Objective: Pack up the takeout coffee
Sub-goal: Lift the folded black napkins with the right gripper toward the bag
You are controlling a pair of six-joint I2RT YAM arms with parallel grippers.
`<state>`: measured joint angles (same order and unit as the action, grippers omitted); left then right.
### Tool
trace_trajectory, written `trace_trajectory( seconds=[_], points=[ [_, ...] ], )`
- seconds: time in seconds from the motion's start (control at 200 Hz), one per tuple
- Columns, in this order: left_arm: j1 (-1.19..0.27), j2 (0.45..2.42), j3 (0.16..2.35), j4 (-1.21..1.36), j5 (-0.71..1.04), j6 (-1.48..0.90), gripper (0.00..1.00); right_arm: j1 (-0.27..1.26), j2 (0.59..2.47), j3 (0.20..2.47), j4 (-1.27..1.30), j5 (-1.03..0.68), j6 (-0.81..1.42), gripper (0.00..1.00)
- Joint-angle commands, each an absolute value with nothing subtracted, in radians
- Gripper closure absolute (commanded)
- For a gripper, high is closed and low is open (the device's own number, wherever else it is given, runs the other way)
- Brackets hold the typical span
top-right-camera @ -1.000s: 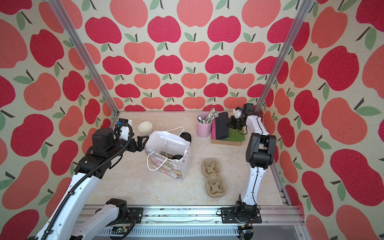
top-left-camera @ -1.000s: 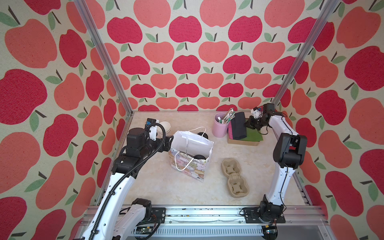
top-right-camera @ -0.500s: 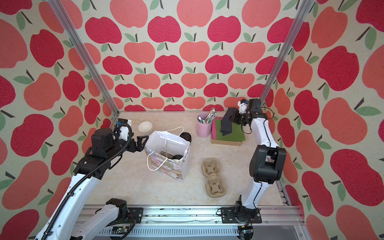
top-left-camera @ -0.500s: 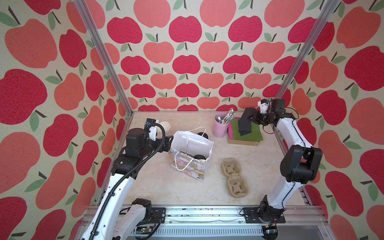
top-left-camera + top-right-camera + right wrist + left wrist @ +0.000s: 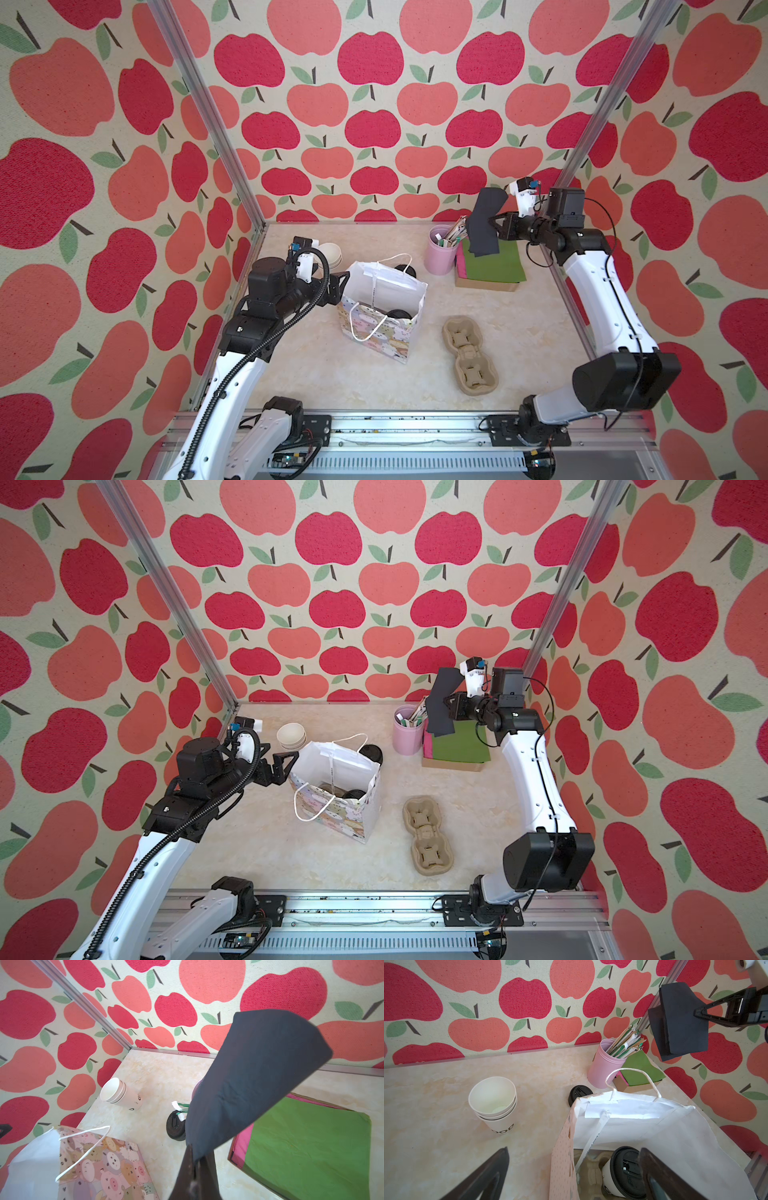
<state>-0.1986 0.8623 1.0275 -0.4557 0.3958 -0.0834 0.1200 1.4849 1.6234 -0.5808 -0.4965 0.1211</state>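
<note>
Your right hand (image 5: 492, 226) is clenched on the middle of one side edge of a dark napkin (image 5: 483, 230). The right wrist view shows both fingers (image 5: 182, 1178) pinched together on the cloth, which hangs clear of the table (image 5: 332, 374). Directly under it a green pile (image 5: 496, 264) lies in a cardboard tray (image 5: 486, 285), with a pink layer showing at the pile's 9 o'clock edge. The pink cup (image 5: 439, 257), full of sticks, stands just beside the tray at 9 o'clock.

Your left hand (image 5: 337, 289) is released, its jaws wide apart and holding nothing. It hovers level with the rim of the bag (image 5: 384, 343), just beside it at the bag's 9 o'clock; whether a finger touches the paper I cannot tell. The bag stands open near the table's middle. The coffee (image 5: 623, 1164) sits inside it at the bottom with its black lid on.

Take the bag as the clock's centre in both top views, with 12 toward the back wall. A loose lid (image 5: 406, 270) lies flat on the table just behind the bag at 1 o'clock. The cup stack (image 5: 331, 253) stands at 11, apart from the bag. The pulp carrier (image 5: 469, 359) lies at 4 o'clock, also apart.
</note>
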Motion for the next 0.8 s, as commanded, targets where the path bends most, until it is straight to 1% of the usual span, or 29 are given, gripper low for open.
trace_trajectory(
  seconds=[0.0, 0.215, 0.43, 0.635, 0.79],
  points=[
    [-0.195, 0.842, 1.076, -0.397, 0.466, -0.053, 0.01, 0.178, 1.435, 1.679, -0.634, -0.505, 0.037, 1.00],
    [-0.202, 0.836, 1.088, -0.353, 0.529, -0.050, 0.01, 0.313, 1.409, 1.771, -0.680, -0.539, -0.010, 1.00],
    [-0.212, 0.839, 1.089, -0.308, 0.572, -0.089, 0.01, 0.473, 1.407, 1.822, -0.663, -0.566, -0.063, 1.00],
    [-0.218, 0.850, 1.097, -0.252, 0.664, -0.130, 0.01, 0.598, 1.445, 1.857, -0.641, -0.595, -0.091, 1.00],
    [-0.233, 0.860, 1.100, -0.242, 0.698, -0.114, 0.01, 0.669, 1.500, 1.901, -0.690, -0.563, -0.146, 1.00]
  ],
)
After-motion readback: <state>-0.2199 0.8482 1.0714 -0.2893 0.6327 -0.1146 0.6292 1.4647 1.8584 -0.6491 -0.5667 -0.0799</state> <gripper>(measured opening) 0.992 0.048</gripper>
